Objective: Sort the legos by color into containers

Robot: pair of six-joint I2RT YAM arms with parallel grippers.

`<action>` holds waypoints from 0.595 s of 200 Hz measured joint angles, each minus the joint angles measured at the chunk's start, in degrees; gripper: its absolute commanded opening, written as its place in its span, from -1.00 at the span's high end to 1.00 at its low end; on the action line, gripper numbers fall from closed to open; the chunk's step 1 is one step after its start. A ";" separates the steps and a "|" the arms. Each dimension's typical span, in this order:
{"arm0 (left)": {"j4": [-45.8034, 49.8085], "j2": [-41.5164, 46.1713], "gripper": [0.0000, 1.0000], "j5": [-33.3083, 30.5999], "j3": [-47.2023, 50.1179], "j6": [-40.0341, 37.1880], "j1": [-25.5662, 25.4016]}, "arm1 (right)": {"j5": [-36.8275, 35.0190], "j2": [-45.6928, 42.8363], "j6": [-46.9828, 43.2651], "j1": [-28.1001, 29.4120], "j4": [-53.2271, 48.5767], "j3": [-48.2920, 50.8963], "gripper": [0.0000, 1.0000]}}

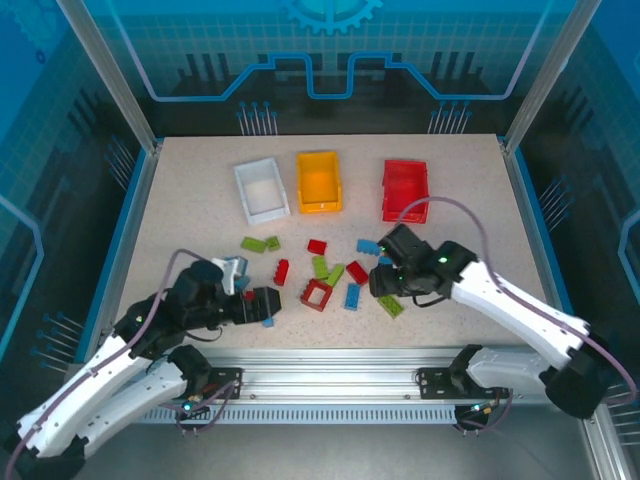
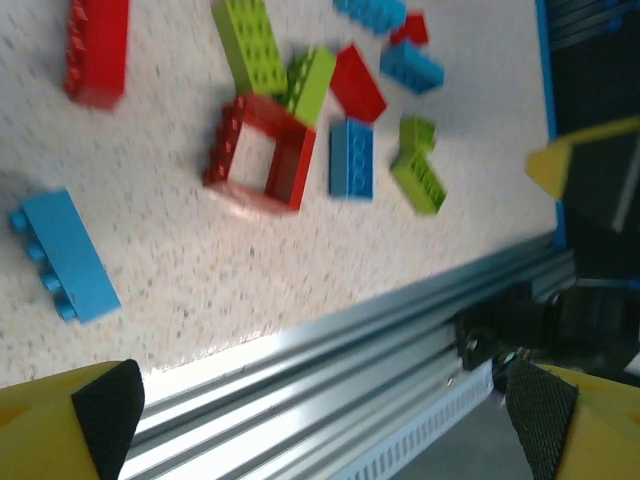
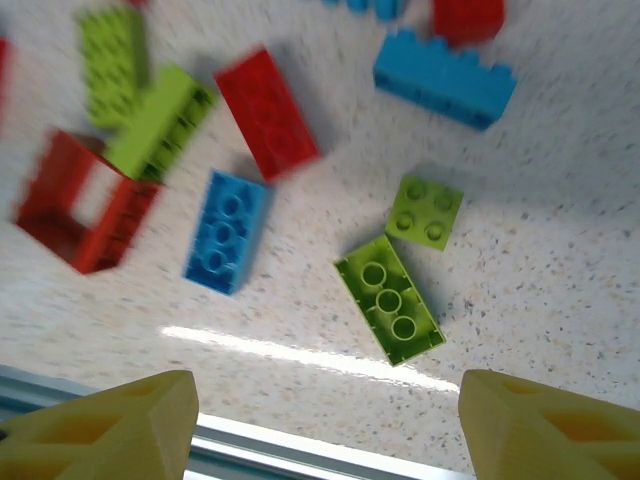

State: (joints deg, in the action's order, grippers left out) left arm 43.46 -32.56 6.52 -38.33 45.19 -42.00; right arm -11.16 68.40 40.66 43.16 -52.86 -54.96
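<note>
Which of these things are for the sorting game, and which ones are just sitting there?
For the job: red bricks, blue bricks, green bricks, red square frame, white bin, yellow bin, red bin.

Just there: metal rail, cable.

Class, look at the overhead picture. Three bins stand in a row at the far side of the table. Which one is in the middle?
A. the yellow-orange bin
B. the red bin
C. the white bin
A: the yellow-orange bin stands between the white bin on its left and the red bin on its right.
</note>
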 measured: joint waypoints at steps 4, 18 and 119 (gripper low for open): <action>-0.57 -0.31 -0.95 -1.49 0.57 0.61 -2.32 | 0.02 1.11 -0.44 0.07 0.50 0.70 -0.44; -2.58 -2.73 -0.96 -6.67 1.81 2.27 -11.26 | 0.00 3.98 -1.79 0.02 1.97 2.97 -0.44; -18.01 -15.85 -0.93 -21.22 2.27 6.16 -23.80 | 2.43 16.85 -6.45 -4.31 9.22 7.34 -0.28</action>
State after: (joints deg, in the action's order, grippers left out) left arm 25.45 -48.40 -14.70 -36.05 51.35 -65.80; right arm -8.73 85.25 34.22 38.85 -43.64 -47.62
